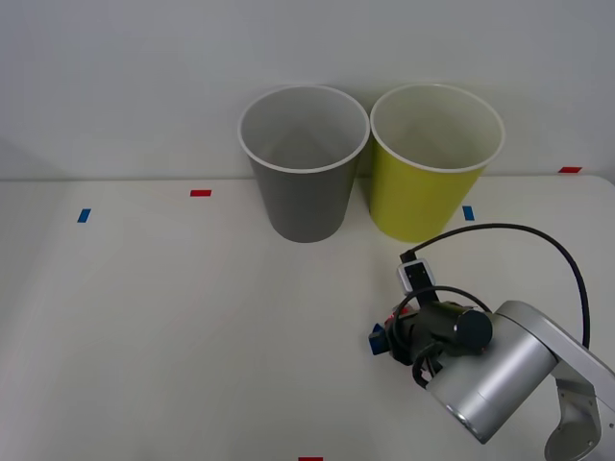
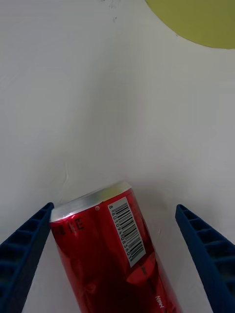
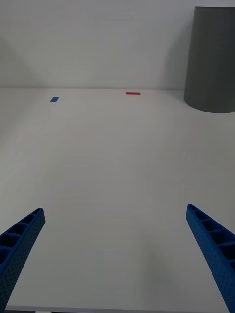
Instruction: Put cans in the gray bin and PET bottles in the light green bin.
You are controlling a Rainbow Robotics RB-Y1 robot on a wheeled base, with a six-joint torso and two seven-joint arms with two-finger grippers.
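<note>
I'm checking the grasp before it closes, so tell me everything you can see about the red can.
The red can is a small shiny metal drink can with a silver rim and a white barcode label on its side. It lies on its side on the white table, tilted between the open blue fingers of the right gripper. One finger is at or against its rim; the other stands apart. In the front view it sits in front of the light green bin, mostly hidden by the wrist.
</note>
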